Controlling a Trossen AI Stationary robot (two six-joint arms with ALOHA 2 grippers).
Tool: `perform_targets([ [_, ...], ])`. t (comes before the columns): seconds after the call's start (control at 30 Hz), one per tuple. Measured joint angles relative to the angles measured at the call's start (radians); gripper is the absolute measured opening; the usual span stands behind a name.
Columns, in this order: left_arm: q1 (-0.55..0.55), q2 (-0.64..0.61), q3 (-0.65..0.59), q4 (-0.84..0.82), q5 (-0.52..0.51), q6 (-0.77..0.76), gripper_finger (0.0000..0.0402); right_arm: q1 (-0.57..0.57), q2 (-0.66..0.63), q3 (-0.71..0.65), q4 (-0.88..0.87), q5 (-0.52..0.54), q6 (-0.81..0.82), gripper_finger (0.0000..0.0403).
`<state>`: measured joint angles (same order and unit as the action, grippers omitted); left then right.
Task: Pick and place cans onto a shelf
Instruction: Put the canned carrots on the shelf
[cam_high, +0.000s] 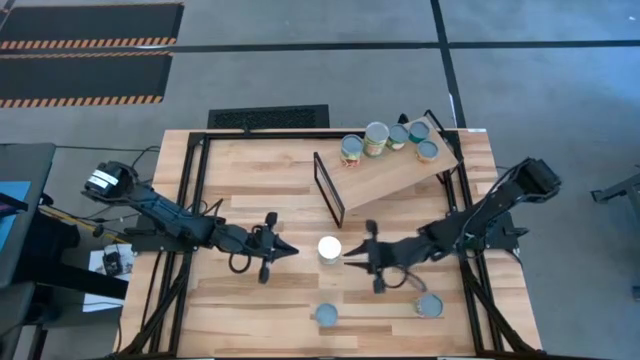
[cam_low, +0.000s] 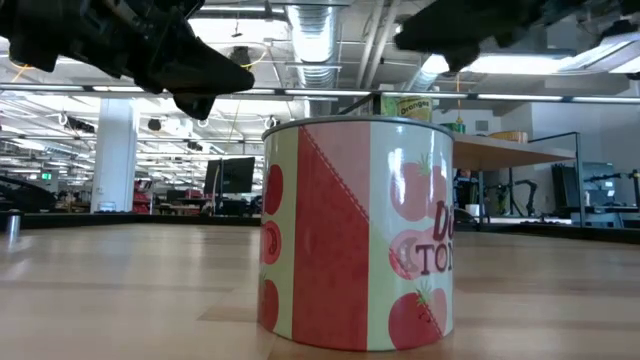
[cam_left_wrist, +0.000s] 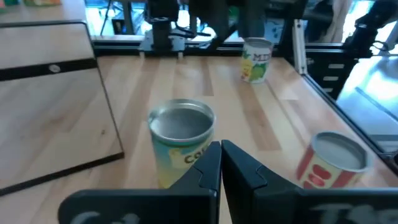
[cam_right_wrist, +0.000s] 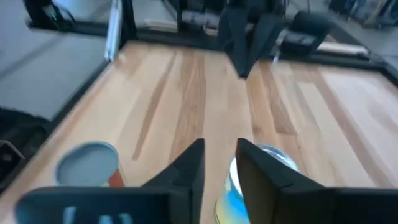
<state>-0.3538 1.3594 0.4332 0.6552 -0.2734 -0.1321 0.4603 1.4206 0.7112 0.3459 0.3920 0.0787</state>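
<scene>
A white-topped can (cam_high: 329, 248) with a yellow and teal label stands upright on the tabletop between my two grippers. It also shows in the left wrist view (cam_left_wrist: 181, 140) and the right wrist view (cam_right_wrist: 264, 171). My left gripper (cam_high: 288, 249) is shut, a little to the can's left. My right gripper (cam_high: 348, 259) has come in from the right, its fingers (cam_right_wrist: 219, 163) a narrow gap apart, and the can stands beside them, not between them. Several cans (cam_high: 376, 138) stand on the slanted light-wood shelf (cam_high: 385, 175) at the far side. My right gripper's fingertips (cam_right_wrist: 249, 158) are higher than the white-topped can, just to its right.
A red tomato can (cam_high: 326, 316) stands near the table's near edge, large in the low view (cam_low: 358, 235). Another can (cam_high: 430, 305) stands to its right. The shelf's black frame (cam_high: 329, 190) stands just beyond the white-topped can.
</scene>
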Motion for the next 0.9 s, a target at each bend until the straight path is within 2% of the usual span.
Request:
perform_targets([
  [0.17,0.000,0.000,0.000,0.002,-0.020,0.020,0.0000,-0.011,0.137,0.154,-0.200,-0.001,-0.021,0.0155],
  [0.33,0.000,0.001,0.000,0.002,-0.030,0.023,0.0000,-0.030,0.245,0.275,-0.375,0.006,-0.030,0.0164],
  [0.7,0.000,0.002,0.000,0.001,-0.074,0.039,0.0000,-0.045,0.379,0.403,-0.517,0.094,-0.081,0.0125],
  [0.9,0.000,0.002,0.000,0.001,-0.074,0.039,0.0000,-0.050,0.376,0.403,-0.525,0.091,-0.082,0.0070],
])
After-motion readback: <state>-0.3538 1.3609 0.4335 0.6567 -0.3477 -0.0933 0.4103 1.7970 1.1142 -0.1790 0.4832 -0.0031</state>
